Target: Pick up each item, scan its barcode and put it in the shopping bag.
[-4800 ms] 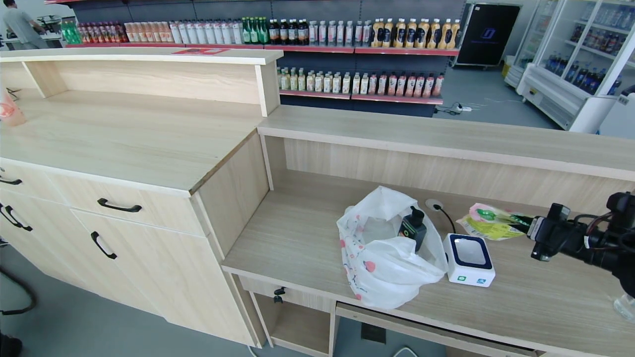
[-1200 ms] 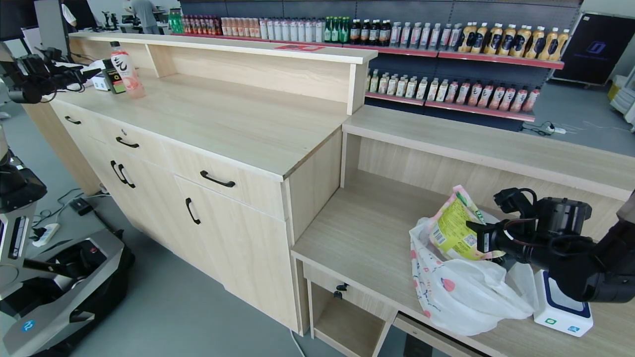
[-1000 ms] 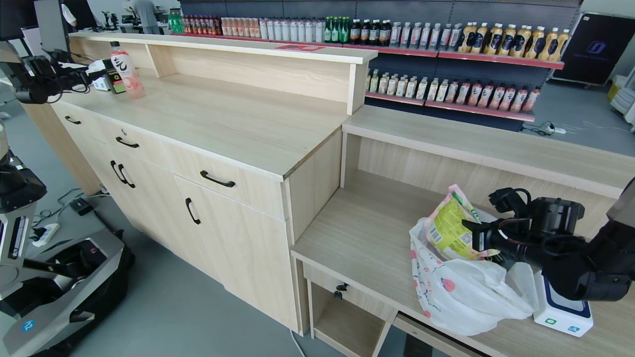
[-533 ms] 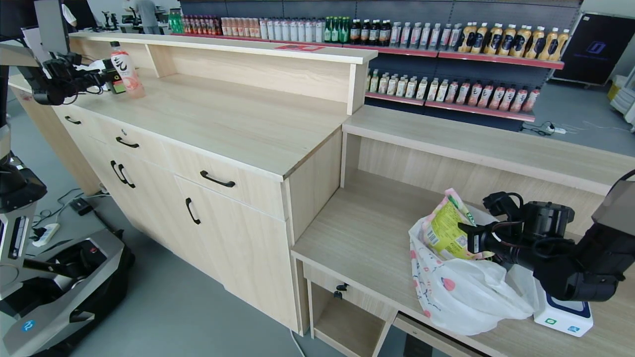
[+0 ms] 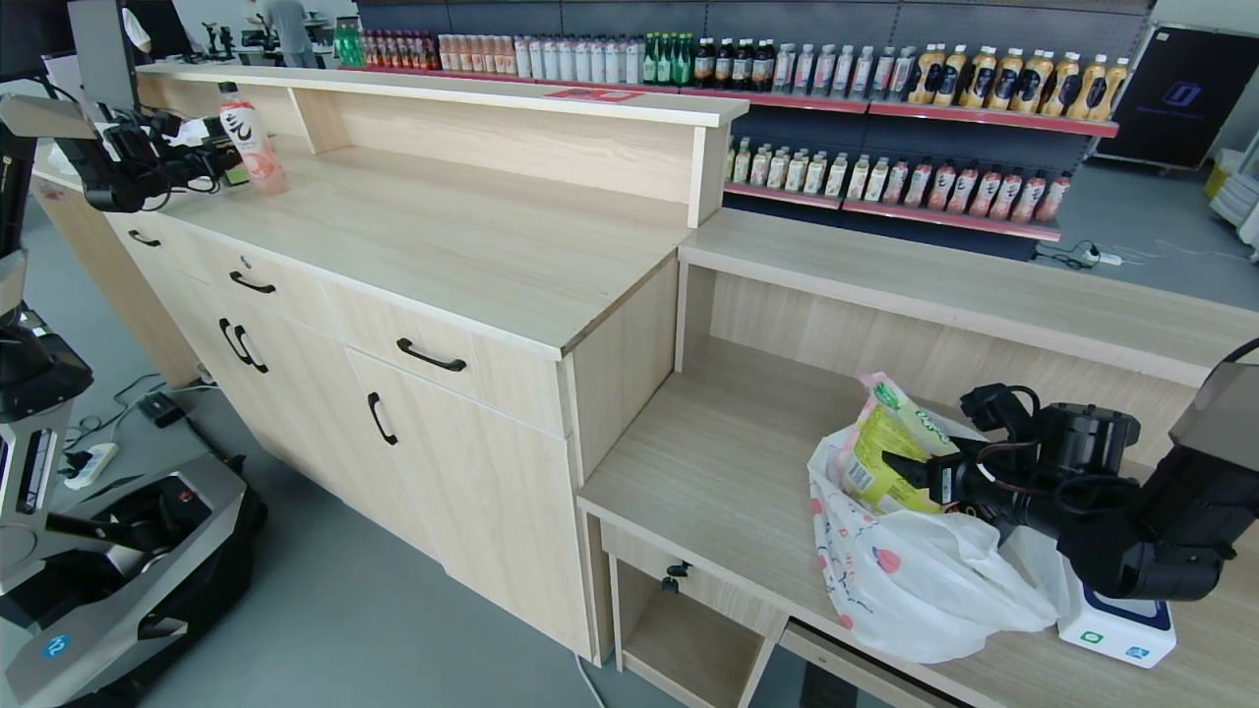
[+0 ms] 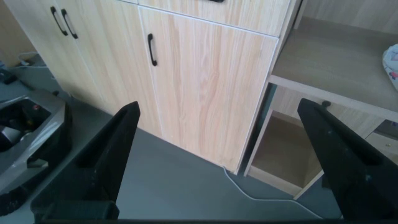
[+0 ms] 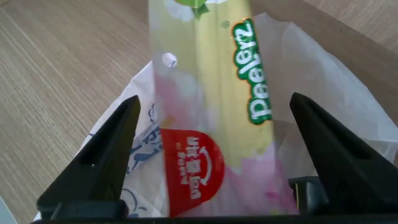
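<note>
A yellow-green snack packet (image 5: 880, 452) stands upright in the mouth of the white flowered shopping bag (image 5: 925, 580) on the low desk. My right gripper (image 5: 910, 472) is open at the packet; in the right wrist view its fingers (image 7: 99, 162) stand wide on either side of the packet (image 7: 205, 124), not touching it, above the bag (image 7: 323, 81). The white scanner (image 5: 1116, 629) sits right of the bag, partly behind my arm. On the high counter's far left stand a pink bottle (image 5: 251, 138) and a small box (image 5: 233, 174). My left gripper (image 5: 218, 157) is open, away from them.
The high counter (image 5: 443, 236) has drawers and doors with black handles below and a raised ledge (image 5: 492, 98) behind. The low desk (image 5: 708, 462) has a back wall and an open cubby under it. Bottle shelves line the back wall.
The right gripper lowered the snack packet into the bag and opened. Another robot's arm moved right along the high counter toward the bottle and box. The head camera turned left since the oldest frame.
</note>
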Robot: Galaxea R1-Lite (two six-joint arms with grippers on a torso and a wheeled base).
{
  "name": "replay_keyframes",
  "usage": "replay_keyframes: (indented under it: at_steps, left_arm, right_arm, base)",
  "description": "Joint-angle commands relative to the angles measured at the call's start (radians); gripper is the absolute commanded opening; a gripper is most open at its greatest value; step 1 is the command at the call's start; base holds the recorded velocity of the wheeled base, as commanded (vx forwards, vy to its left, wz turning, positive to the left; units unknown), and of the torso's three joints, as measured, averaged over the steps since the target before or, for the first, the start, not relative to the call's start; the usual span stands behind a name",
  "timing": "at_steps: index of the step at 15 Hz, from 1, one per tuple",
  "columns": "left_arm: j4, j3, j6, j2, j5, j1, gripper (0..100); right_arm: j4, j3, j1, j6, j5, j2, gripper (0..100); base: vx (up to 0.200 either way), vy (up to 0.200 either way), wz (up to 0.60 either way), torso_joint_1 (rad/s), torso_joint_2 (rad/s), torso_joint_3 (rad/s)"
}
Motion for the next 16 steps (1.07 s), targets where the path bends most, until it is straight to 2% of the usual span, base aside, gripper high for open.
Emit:
replay_keyframes:
  at_steps: [1,5,7,9,10,11,13,16]
  left_arm:
    - [0.0,0.0,0.0,0.001,0.0,0.0,100]
    - [0.0,0.0,0.0,0.001,0.0,0.0,100]
    - [0.0,0.0,0.0,0.001,0.0,0.0,100]
    - [0.0,0.0,-0.001,0.001,0.0,0.0,100]
    - [0.0,0.0,0.0,0.001,0.0,0.0,100]
    - [0.0,0.0,0.0,0.001,0.0,0.0,100]
    - [0.0,0.0,0.0,0.001,0.0,0.0,100]
    - [0.0,0.0,0.0,0.001,0.0,0.0,100]
  right_arm:
    - [-0.002,0.002,0.0,0.002,0.0,-0.029,100]
    - [0.016,0.061,0.013,-0.001,0.005,-0.245,100]
    - [0.059,0.149,0.002,-0.057,0.004,-0.409,100]
    - [0.159,0.21,-0.084,-0.222,0.005,-0.57,100]
    - [0.165,0.212,-0.092,-0.232,0.005,-0.579,100]
    - [0.271,0.204,-0.158,-0.307,0.005,-0.704,100]
    - [0.294,0.186,-0.237,-0.304,0.002,-0.787,100]
    - [0.369,0.255,-0.44,-0.304,0.005,-0.906,100]
  base:
    - [0.0,0.0,0.0,0.0,0.0,0.0]
    - [0.0,0.0,0.0,0.0,0.0,0.0]
    - [0.0,0.0,0.0,0.0,0.0,0.0]
    - [0.0,0.0,0.0,0.0,0.0,0.0]
    - [0.0,0.0,0.0,0.0,0.0,0.0]
    - [0.0,0.0,-0.6,0.002,0.0,-0.002]
    - [0.0,0.0,-0.6,0.0,0.0,0.002]
    - [0.0,0.0,-0.6,0.006,0.01,0.001]
